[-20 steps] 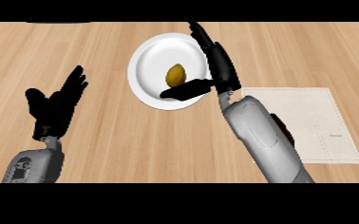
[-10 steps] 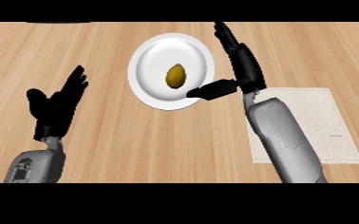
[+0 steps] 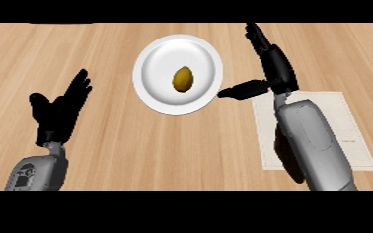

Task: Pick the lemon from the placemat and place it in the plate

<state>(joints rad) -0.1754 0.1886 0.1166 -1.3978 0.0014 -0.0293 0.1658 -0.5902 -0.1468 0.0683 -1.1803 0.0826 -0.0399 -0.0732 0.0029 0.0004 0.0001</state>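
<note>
Lemon (image 3: 183, 79) lies near the centre of the white plate (image 3: 157, 59), upright along its long axis, touched by no hand. Plate sits on the wooden surface (image 3: 109, 143). Right hand (image 3: 275, 68) is just right of the plate, fingers (image 3: 256, 35) straight and apart from the thumb, which points toward the plate rim; it holds nothing. Pale placemat (image 3: 331, 123) lies under the right forearm, with a dark object on it, partly hidden by the forearm. Left hand (image 3: 59, 111) rests at lower left, fingers up and spread.
</note>
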